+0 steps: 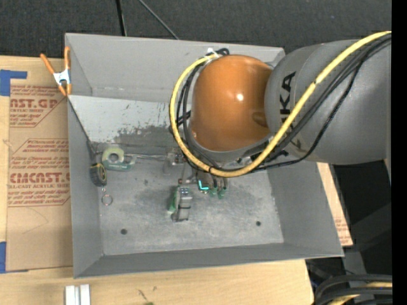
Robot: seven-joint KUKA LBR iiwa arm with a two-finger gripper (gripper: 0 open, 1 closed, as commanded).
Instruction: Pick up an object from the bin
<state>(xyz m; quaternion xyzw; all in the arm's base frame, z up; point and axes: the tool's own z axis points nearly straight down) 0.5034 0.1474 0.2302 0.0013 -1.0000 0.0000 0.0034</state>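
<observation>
My gripper [183,203] reaches down to the middle of the bin floor from under the orange cover. Its metal fingertips sit low, right at the floor, with a small green thing [172,202] showing at their left side. I cannot make out whether that green thing is between the fingers. Another small green piece [219,192] lies just right of the gripper. Far to the left lie a pale green tape roll [116,157] and a dark roll with a yellow edge [98,173].
A small metal ring [107,200] lies on the floor at the left, below the two rolls. The arm and its orange cover with cables hang over the bin's right and back. Bare floor lies in front of the gripper.
</observation>
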